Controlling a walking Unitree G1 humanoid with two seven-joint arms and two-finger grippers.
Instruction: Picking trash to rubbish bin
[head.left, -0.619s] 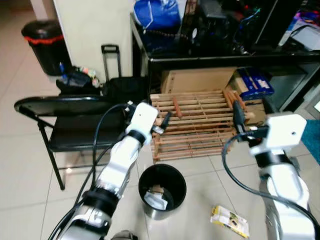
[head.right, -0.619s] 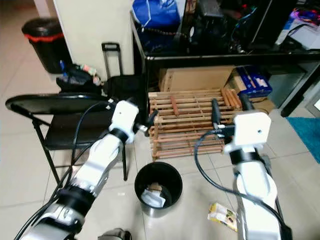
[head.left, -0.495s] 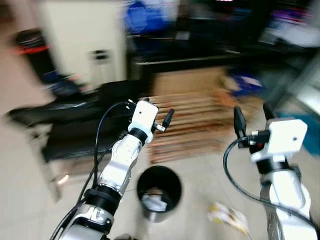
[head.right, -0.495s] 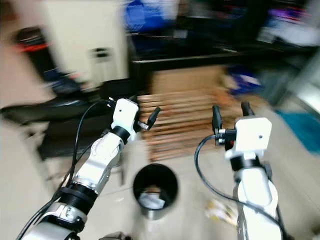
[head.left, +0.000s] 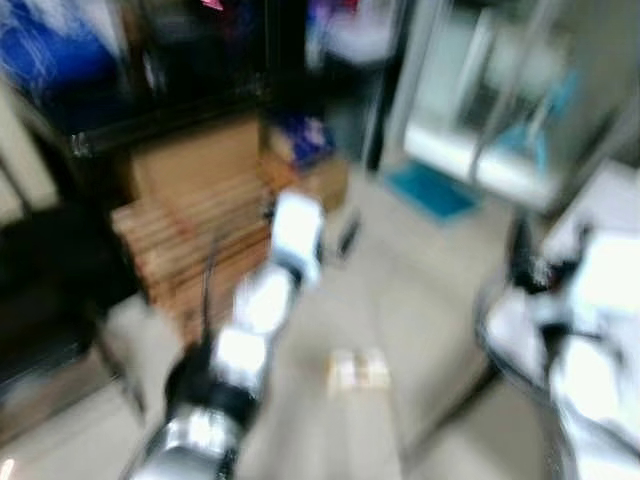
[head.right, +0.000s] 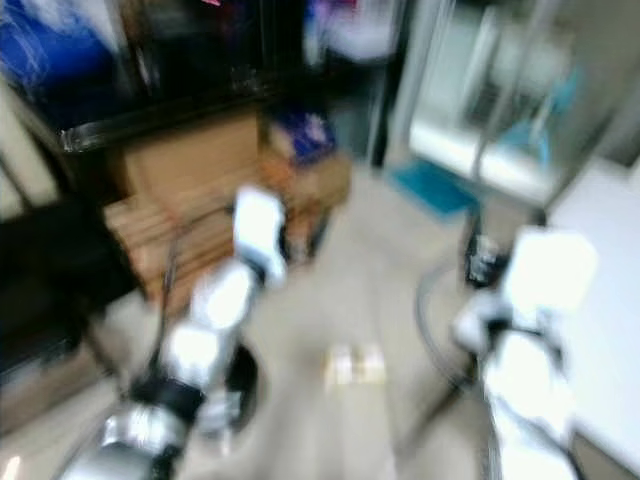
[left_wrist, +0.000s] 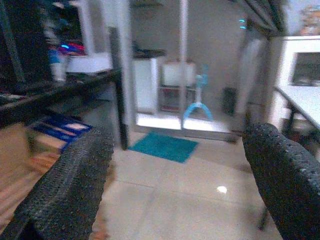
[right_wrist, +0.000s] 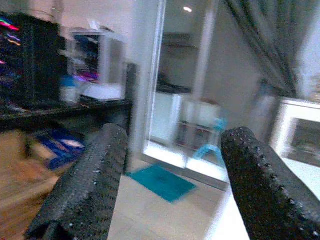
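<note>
Head cams are smearing badly right now, so I'm mostly reading shapes. The trash packet (head.left: 357, 370) is lying on the floor tiles (head.left: 420, 300) between my two arms, touching neither. Left gripper (left_wrist: 180, 175) is hanging in the air, jaws spread wide with nothing in them. Right gripper (right_wrist: 172, 180) is doing the same (wide apart, empty). The teal mat (left_wrist: 164, 147) is sitting ahead by a doorway.

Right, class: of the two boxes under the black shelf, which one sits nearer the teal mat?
The blue box. It lies between the brown cardboard box and the teal mat, so the brown one is farther from the mat.
</note>
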